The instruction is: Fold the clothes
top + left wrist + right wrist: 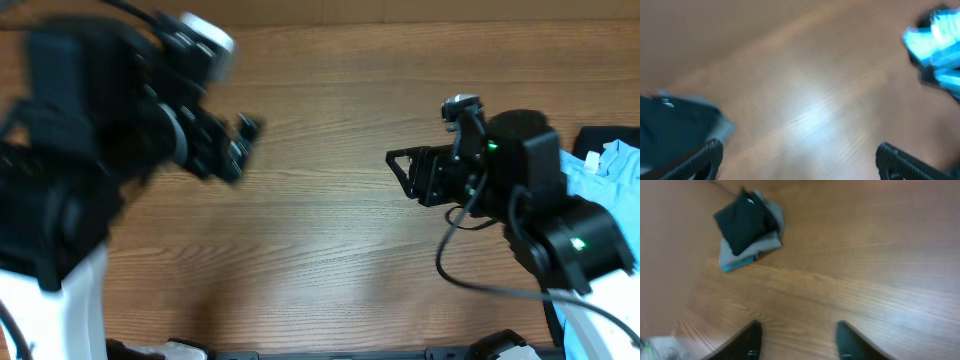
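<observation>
The light blue T-shirt point(603, 168) lies crumpled at the right edge of the wooden table point(320, 270), resting on a dark cloth point(606, 134) that shows behind it; in the blurred left wrist view it is a blue patch point(936, 37) at the upper right. A folded black garment point(742, 222) sits on a folded grey cloth point(752, 247) with a thin blue strip along its lower edge, well apart from the T-shirt. The overhead view does not show this stack. The right gripper point(798, 326) hangs over bare wood near the T-shirt, its fingers point(749, 341) spread with nothing between them. The left gripper point(800, 146) is over the table's left part, blurred, its fingers point(702, 160) standing wide and empty, with the black garment just beside the left one.
</observation>
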`<state>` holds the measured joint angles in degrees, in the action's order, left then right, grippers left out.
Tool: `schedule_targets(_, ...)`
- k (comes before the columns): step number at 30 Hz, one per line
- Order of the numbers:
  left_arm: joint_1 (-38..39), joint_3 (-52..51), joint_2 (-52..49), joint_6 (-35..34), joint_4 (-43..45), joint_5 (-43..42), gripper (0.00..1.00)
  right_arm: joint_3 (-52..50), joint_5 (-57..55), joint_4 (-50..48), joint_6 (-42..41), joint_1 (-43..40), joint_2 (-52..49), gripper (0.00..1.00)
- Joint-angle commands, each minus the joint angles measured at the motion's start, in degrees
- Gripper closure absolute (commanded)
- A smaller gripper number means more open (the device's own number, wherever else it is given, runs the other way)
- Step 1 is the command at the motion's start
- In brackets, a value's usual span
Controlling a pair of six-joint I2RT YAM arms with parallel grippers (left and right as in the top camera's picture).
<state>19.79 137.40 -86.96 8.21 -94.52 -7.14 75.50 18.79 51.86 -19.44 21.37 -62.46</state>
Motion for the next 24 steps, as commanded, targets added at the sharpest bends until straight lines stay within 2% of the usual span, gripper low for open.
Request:
schedule_targets(1, 10.3, -0.8, 2.3, -13.9, -2.3, 15.5, 0.0, 2.3, -0.7, -0.1, 3.0, -0.2, 1.9, 0.09)
schedule_targets(2, 13.2, -1.5, 3.3, -16.0, -2.3, 14.8, 0.0, 2.3, -0.7, 0.2, 2.9, -0.2, 2.7, 0.0)
schedule_targets(6, 17.7, -2.0, 6.9, -20.9, -2.3, 13.6, 0.0, 2.3, 0.2, 1.7, 2.8, -0.2, 5.4, 0.0)
schedule_targets(9, 17.8, -5.9, 12.5, -21.1, -2.3, 12.1, 0.0, 2.3, 1.4, 2.9, 2.8, -0.2, 8.1, 0.0)
schedule_targets(15, 17.7, -13.5, 23.1, -21.1, -2.3, 15.6, 0.0, 2.3, 1.4, 3.0, 2.8, -0.2, 10.3, 0.0)
schedule_targets(24, 17.7, -14.0, 25.9, -21.1, -2.3, 15.2, 0.0, 2.3, 1.4, 4.1, 2.8, -0.2, 10.2, 0.0)
